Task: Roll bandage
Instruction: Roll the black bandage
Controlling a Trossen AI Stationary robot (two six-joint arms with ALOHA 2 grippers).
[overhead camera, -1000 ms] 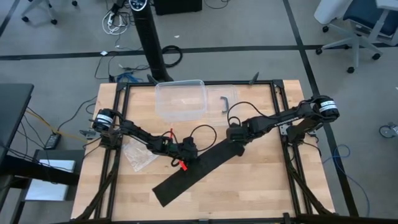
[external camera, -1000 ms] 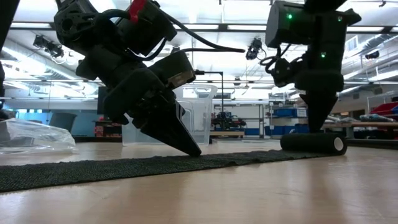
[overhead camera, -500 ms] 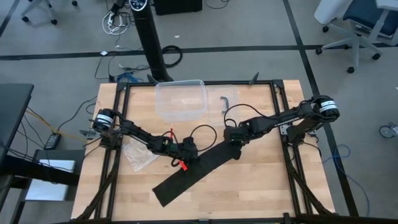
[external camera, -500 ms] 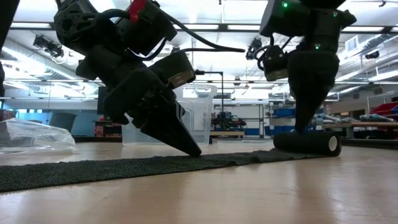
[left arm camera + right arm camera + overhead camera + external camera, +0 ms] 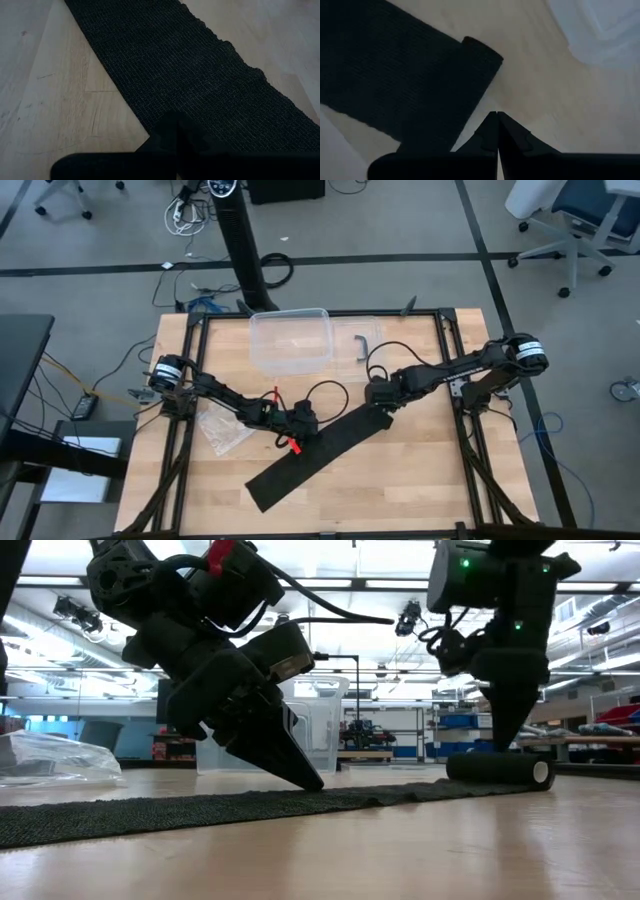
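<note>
High view: rolling under way — the right claw (image 5: 381, 402), fingers pressed together, nudges the rolled end of the bandage (image 5: 318, 451) lying diagonally across the desk (image 5: 420, 480), while the closed left claw (image 5: 299, 432) pins the strip — next, another push along it.

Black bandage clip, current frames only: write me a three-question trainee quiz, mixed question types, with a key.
1. True or false: the long black fabric bandage is fully rolled.
2. Which gripper presses down on the flat strip? A) left gripper B) right gripper
3. Fill in: the rolled end lies under the ____ gripper.
Key: 1 false, only one end is rolled; 2 A; 3 right. Both grippers' fingers are shut, holding nothing.
</note>
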